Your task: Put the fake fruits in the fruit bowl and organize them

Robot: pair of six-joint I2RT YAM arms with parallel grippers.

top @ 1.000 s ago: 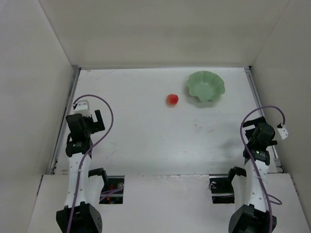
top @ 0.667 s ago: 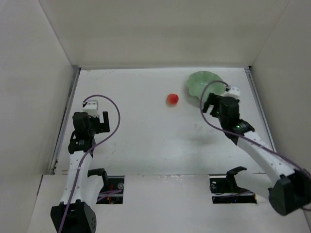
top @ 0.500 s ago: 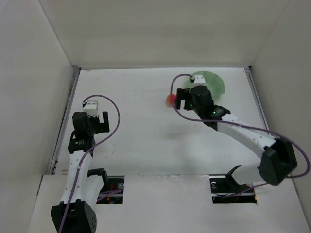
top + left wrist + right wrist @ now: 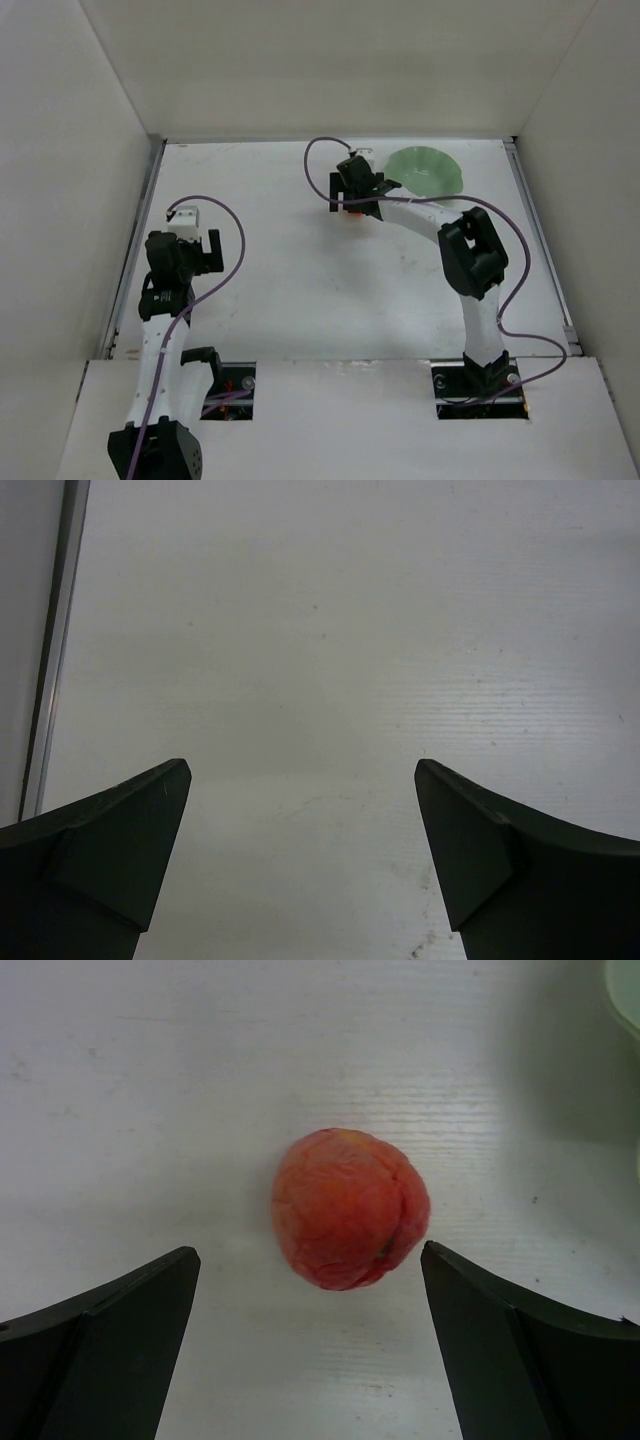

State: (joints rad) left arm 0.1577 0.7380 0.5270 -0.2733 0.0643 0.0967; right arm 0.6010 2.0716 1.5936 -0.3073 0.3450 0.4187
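Observation:
The fake fruit (image 4: 350, 1208), a small glossy red-orange ball, lies on the white table. It sits just ahead of and between my right gripper's (image 4: 308, 1250) spread fingers, untouched. In the top view the right gripper (image 4: 352, 195) hangs over the fruit (image 4: 352, 209) and hides most of it. The pale mint-green fruit bowl (image 4: 428, 170) with its wavy rim stands just right of the fruit, partly behind the right arm; its edge shows at the top right of the right wrist view (image 4: 630, 990). My left gripper (image 4: 200, 250) is open and empty over bare table at the left (image 4: 302, 770).
White walls close in the table at the back and both sides. A metal rail (image 4: 55, 630) runs along the table's left edge. Purple cables loop off both arms (image 4: 320, 160). Two cut-outs (image 4: 230, 385) lie by the arm bases.
My right arm has swung from the near right edge across in front of the bowl, and its open gripper now hangs over the fruit. The left arm has hardly moved.

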